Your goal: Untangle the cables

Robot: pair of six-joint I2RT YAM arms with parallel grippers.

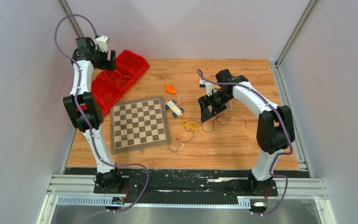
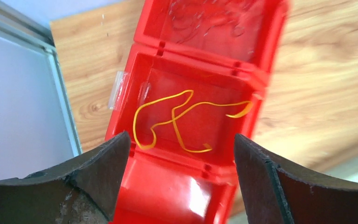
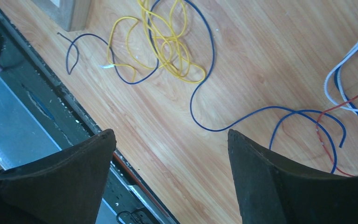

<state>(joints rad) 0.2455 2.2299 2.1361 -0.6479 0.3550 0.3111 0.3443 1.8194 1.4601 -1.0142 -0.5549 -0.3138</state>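
Wooden table [image 1: 242, 149]: chessboard [image 1: 139, 123], wheeled toy [image 1: 174, 108] beside cables [image 1: 191, 124].

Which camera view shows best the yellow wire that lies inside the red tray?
The left wrist view: the yellow wire lies curled in one compartment of the red tray, large and sharp. The top external view shows only a faint strand in the tray. The right wrist view shows other cables on the table, not the tray.

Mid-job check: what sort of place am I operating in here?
Probably a robot lab test cell, not a home: plain grey walls enclose a wooden table, and on it sit staged props, a chessboard, red bins and loose cables.
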